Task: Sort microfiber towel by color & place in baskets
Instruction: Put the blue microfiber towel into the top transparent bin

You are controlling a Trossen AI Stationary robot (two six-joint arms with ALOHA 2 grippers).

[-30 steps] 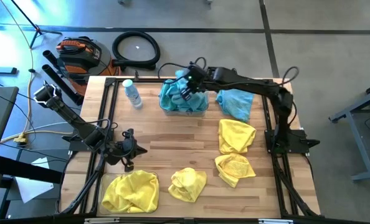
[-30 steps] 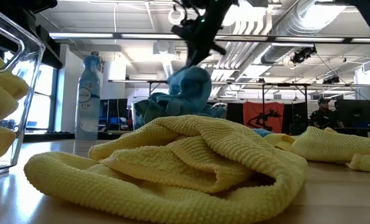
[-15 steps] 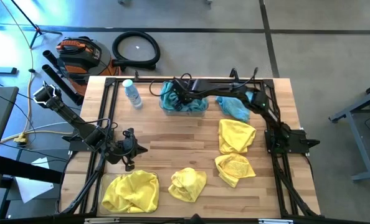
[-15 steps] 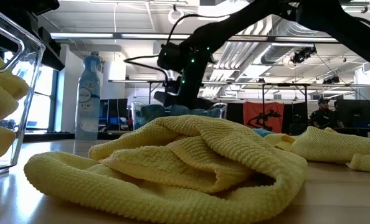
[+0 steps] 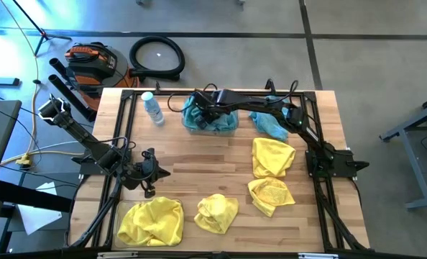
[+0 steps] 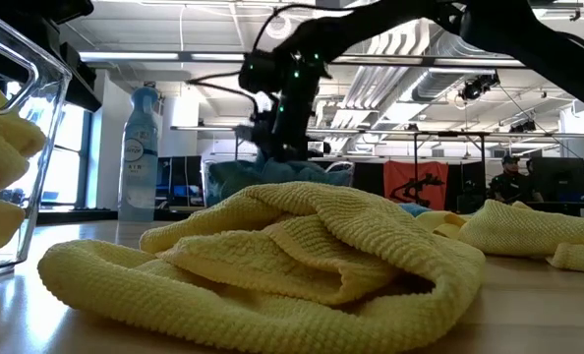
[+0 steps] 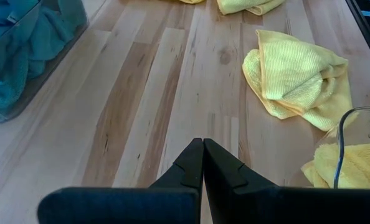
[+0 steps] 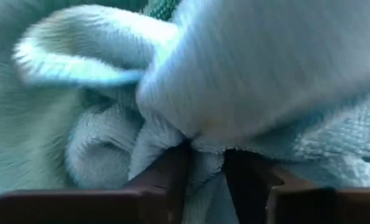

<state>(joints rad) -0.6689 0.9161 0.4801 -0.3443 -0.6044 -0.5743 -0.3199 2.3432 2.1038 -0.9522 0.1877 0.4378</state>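
My right gripper (image 5: 203, 114) reaches down into the far clear basket (image 5: 236, 128), which holds teal towels (image 5: 215, 121). Its fingers stand a little apart among the teal cloth (image 8: 191, 81). One teal towel (image 5: 271, 124) lies on the table to the basket's right. Three yellow towels (image 5: 273, 155) (image 5: 271, 194) (image 5: 217, 212) lie loose on the wood. More yellow cloth (image 5: 152, 219) fills the near left basket (image 7: 353, 124). My left gripper (image 7: 203, 142) is shut and holds nothing, low over the table at the left (image 5: 159, 173). My right gripper comes from above into the teal towel pile in the far basket. A fold of teal cloth (image 8: 205, 163) lies between its parted fingers (image 8: 166, 177), and more cloth bulges over them. The towel rests in the basket with the others.
A light-blue spray bottle (image 5: 152, 108) stands left of the far basket, also in the low view (image 6: 140, 147). A yellow towel (image 6: 302, 256) fills the front of the low view. Bare wood (image 5: 199, 162) lies between the two arms.
My right gripper has come down from above the far basket into it, shifting a little toward the table's left. The teal towel that hung below it now lies in the basket on the other teal cloths.
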